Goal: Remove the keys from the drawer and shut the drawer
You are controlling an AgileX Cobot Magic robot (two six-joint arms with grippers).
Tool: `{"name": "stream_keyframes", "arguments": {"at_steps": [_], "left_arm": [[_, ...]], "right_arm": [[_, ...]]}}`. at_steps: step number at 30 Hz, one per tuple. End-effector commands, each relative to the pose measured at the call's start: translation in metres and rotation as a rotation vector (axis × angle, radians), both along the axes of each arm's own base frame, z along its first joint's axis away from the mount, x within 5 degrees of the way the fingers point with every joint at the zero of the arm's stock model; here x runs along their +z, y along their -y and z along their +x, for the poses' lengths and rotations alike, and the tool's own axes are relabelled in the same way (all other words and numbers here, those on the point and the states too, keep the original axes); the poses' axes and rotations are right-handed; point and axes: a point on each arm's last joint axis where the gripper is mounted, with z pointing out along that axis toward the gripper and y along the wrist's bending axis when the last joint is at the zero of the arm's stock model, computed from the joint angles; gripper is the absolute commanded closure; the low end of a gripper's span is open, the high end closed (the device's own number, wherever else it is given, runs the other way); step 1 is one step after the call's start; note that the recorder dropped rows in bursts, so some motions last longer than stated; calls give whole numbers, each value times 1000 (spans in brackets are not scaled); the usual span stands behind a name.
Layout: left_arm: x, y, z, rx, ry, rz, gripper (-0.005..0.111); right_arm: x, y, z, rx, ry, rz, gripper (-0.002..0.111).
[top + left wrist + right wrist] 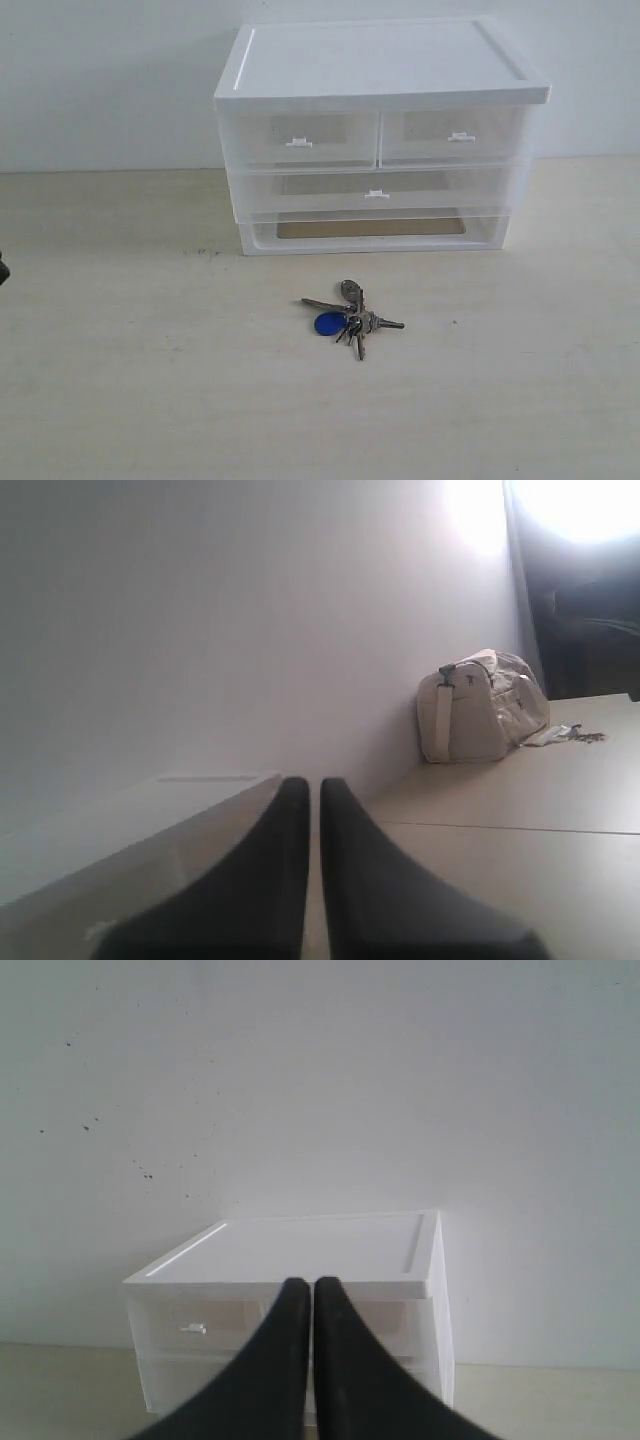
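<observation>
Furthest left, the left gripper (308,782) has its two dark fingers pressed together with only a sliver between them and nothing held. Its camera looks past them at a wall and a pale bag (482,708). In the exterior view the white-topped cabinet (380,65) stands at 12 o'clock on the table (120,390), its left small drawer (300,140) sitting flush. The keys (352,314) lie on the bare tabletop at 6 o'clock from the cabinet and apart from it, the blue fob (329,324) at 8 o'clock of the bunch. The drawer (455,137), at 11 o'clock from the keys, looks pushed fully home, its front level with its neighbour's (the full-width drawer (376,190) below is in too). The right gripper (305,1285) is likewise closed and empty, aimed at the cabinet but clear of it. By my reading both parts are done: keys out, drawer closed, nothing left to handle.
</observation>
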Motion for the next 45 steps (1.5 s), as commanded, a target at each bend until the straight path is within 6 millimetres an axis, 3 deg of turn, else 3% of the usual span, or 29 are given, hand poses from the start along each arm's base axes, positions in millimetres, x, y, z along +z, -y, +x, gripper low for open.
{"name": "stream_keyframes", "arguments": {"at_steps": [1, 6, 16, 29, 38, 45], "left_arm": [[-7, -2, 0, 35, -13, 2, 102], [-20, -23, -5, 209, -101, -288, 102], [-30, -48, -7, 493, -240, -394, 102], [-46, -67, -2, 752, -356, -345, 102], [-54, -69, -13, 830, -270, -105, 102], [-70, -72, -13, 922, -383, 49, 102]], "right_arm": [[-1, 0, -1, -3, 6, 0, 108], [-1, 0, -1, -3, 6, 0, 108], [-1, 0, -1, -3, 6, 0, 108], [-1, 0, 0, -3, 4, 0, 108], [-1, 0, 0, -3, 4, 0, 108], [-1, 0, -1, -3, 5, 0, 108]]}}
